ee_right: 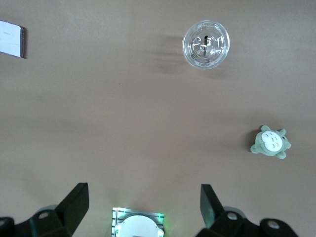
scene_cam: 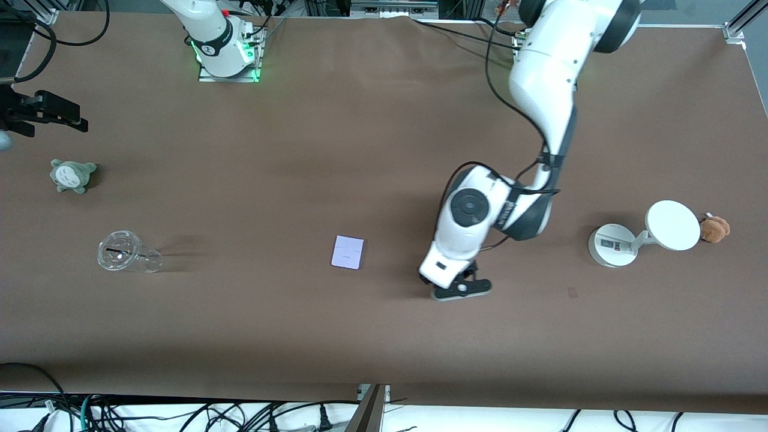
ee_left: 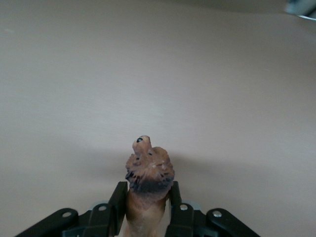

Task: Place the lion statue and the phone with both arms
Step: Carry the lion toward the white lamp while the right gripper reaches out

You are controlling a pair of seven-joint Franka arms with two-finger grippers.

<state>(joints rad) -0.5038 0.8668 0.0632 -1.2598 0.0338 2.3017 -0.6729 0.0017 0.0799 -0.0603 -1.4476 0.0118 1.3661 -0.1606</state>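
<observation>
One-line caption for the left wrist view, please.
Left hand shut on the lion statue, its maned head poking out above the bare brown table.

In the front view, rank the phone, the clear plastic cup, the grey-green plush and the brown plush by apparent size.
1. Clear plastic cup, lying on its side.
2. Grey-green plush and phone: too close to separate.
3. Brown plush, partly hidden by the white stand's disc.

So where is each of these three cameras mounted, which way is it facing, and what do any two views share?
Front view: high across the table, facing both bases; shows the left gripper low beside the phone.
Left wrist view: looks down past fingers clamping the lion statue.
Right wrist view: high, looking down; open right gripper at the edge.
Shared by front and right wrist: phone, clear cup, grey plush.
</observation>
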